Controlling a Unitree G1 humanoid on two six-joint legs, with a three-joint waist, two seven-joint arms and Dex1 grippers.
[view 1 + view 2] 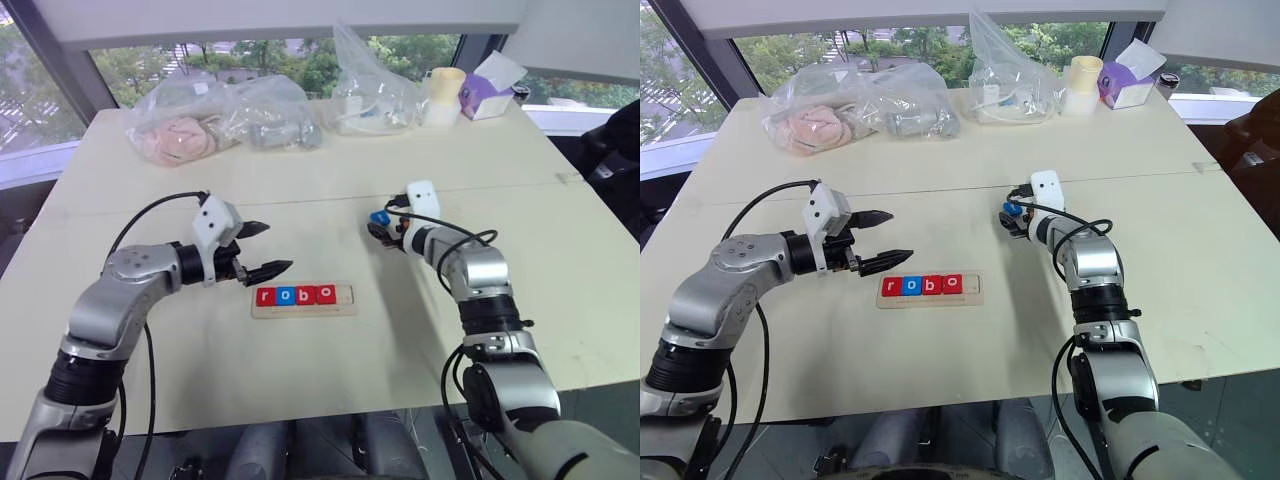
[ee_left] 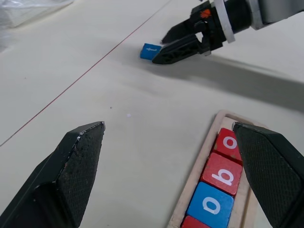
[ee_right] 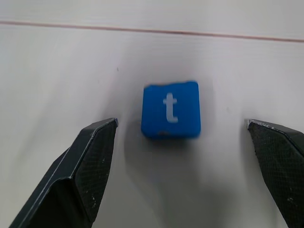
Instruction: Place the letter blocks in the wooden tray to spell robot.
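**Last tile ahead, 1 slot open**

Our right gripper hangs spread wide over the table, blue t block lying flat between its fingers, untouched. The wooden tray holds r, o, b, o; its right end stands bare. Our left gripper hovers spread by the tray's left end.

Office or lab, pale table, big windows over trees

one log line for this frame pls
tray: long pale-wood tray holds r-o-b-o, last slot free | loose: blue square t block on table | right gripper: open, straddling t block | left gripper: open, beside tray
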